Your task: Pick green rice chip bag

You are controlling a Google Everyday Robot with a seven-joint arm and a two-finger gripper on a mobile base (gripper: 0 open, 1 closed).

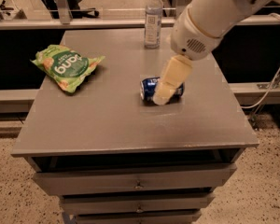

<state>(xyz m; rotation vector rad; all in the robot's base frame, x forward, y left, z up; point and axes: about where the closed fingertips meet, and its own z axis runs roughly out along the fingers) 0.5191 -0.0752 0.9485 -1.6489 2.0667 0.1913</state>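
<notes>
The green rice chip bag (66,66) lies flat on the left part of the grey cabinet top (107,120). It is light green with a dark green round label and white lettering. My arm reaches in from the upper right. My cream-coloured gripper (162,97) hangs over the middle of the top, in front of the blue soda can (149,87), well to the right of the bag. It holds nothing.
A clear water bottle (152,18) stands at the back edge. The blue can lies on its side mid-table. Drawers (135,183) are below the top's front edge. A cable (275,78) hangs at the right.
</notes>
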